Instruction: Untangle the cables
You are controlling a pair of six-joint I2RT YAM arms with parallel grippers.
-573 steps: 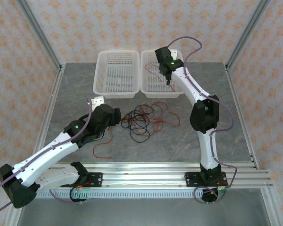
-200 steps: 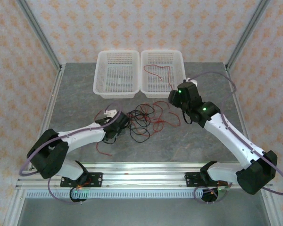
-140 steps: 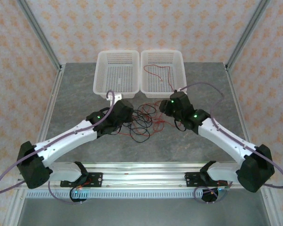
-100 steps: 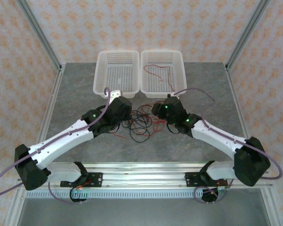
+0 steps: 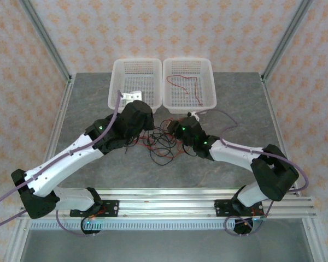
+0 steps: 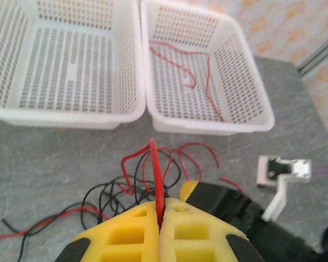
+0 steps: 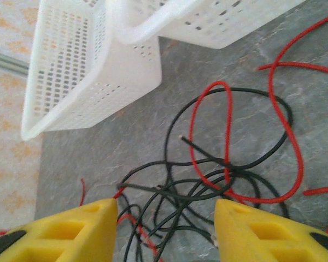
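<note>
The cables (image 5: 162, 143) lie as a loose tangle of thin red and black wires on the grey table in front of the baskets. My left gripper (image 6: 159, 212) is shut on a red cable (image 6: 154, 166) that rises from the pile between its yellow pads. From above, the left gripper (image 5: 146, 131) sits at the tangle's left edge. My right gripper (image 7: 167, 213) is open, its yellow fingers straddling black and red loops (image 7: 218, 174) just below them. It (image 5: 178, 131) hangs at the pile's right edge. Another red cable (image 5: 187, 85) lies in the right basket.
Two white mesh baskets stand at the back, the left one (image 5: 116, 82) empty, the right one (image 5: 211, 82) holding the red cable. The two grippers are close together over the pile. Metal frame posts and a rail border the table.
Both arms have swung inward to the tangle. The left gripper closed on the red cable and moved up toward the baskets; the right gripper came in from the right over the pile.
</note>
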